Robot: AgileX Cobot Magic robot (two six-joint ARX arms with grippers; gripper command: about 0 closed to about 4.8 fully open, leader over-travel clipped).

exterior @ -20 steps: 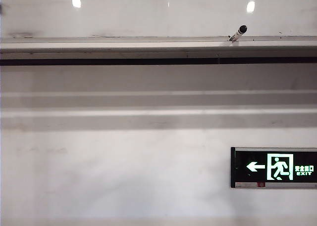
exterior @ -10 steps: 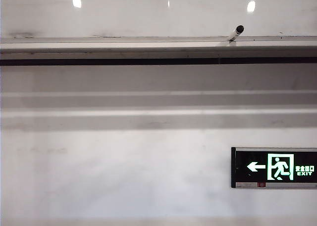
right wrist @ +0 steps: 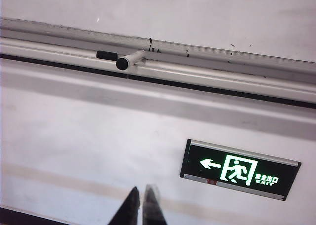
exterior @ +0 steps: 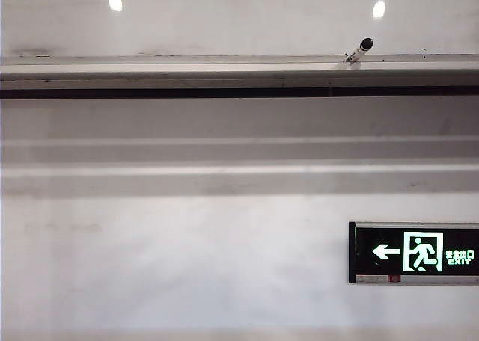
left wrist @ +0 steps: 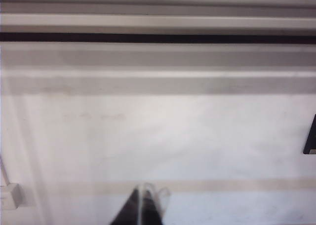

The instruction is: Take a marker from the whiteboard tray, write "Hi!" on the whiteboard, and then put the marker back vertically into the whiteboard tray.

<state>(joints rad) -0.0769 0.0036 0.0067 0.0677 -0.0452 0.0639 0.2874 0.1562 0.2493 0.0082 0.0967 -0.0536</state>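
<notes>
Marker [exterior: 360,48] leans in the tray [exterior: 187,66], barely shifted from a second ago; both grippers, left [left wrist: 144,198] and right [right wrist: 142,198], hang well below it, fingers together, empty. No writing shows.

The only readable sign is a black rectangular exit sign with a silver metal frame [exterior: 413,252], mounted on the matte off-white wall [exterior: 187,259]. It shows, in glowing green and white, an arrow pointing left, a running-figure pictogram in a doorway, and at the far end the word "EXIT" under four small Chinese characters (too small to read with certainty). The right wrist view shows the same markings; the left wrist view catches only its dark edge, with nothing legible.
</notes>
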